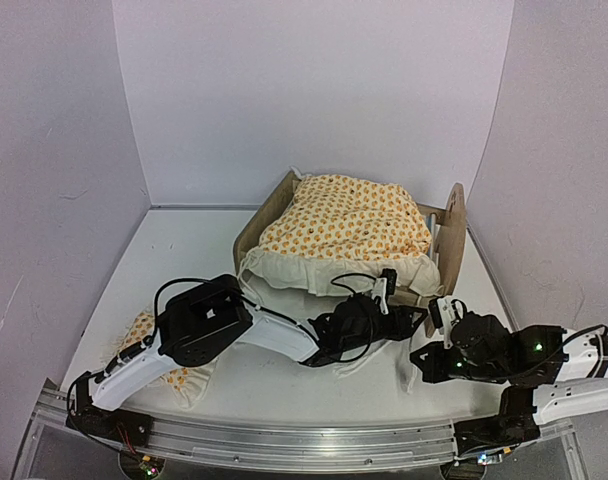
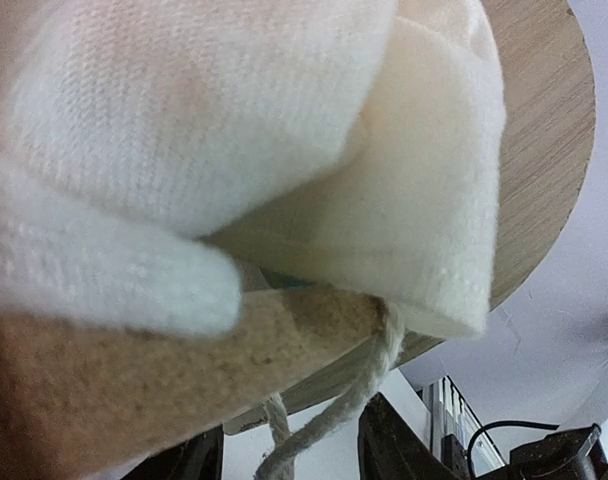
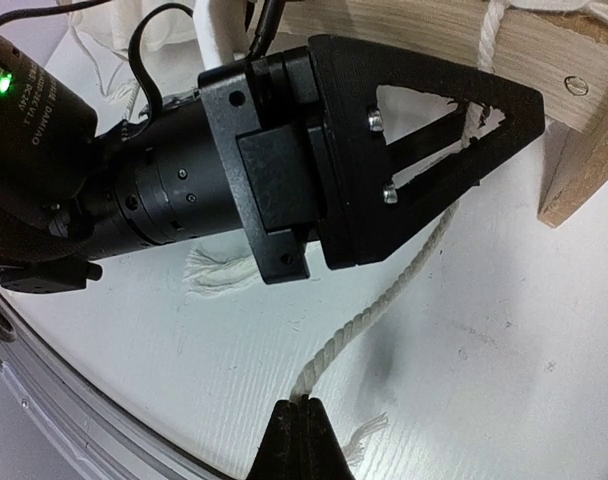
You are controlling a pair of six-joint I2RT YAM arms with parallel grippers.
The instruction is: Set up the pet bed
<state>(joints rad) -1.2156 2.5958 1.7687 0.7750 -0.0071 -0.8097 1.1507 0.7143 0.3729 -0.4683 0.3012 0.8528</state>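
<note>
The plywood pet bed (image 1: pixel 450 232) stands at the back centre, its striped mattress hidden under the orange-patterned blanket (image 1: pixel 344 225) with a cream ruffle (image 1: pixel 304 272). My left gripper (image 1: pixel 384 305) reaches to the bed's near end. In the left wrist view its dark fingers (image 2: pixel 404 445) stand apart under the plywood edge (image 2: pixel 134 370), with a white cord (image 2: pixel 369 385) hanging between them. My right gripper (image 3: pixel 302 405) is shut on that white cord (image 3: pixel 384 300), which runs up to the bed frame (image 3: pixel 544 50). It sits right of the left gripper (image 1: pixel 422 362).
The small ruffled pillow (image 1: pixel 144 330) lies at the front left, partly under my left arm. A frayed cord end (image 3: pixel 209 270) lies on the table beneath the left wrist. A metal rail (image 1: pixel 284 445) runs along the near edge. White walls close in on three sides.
</note>
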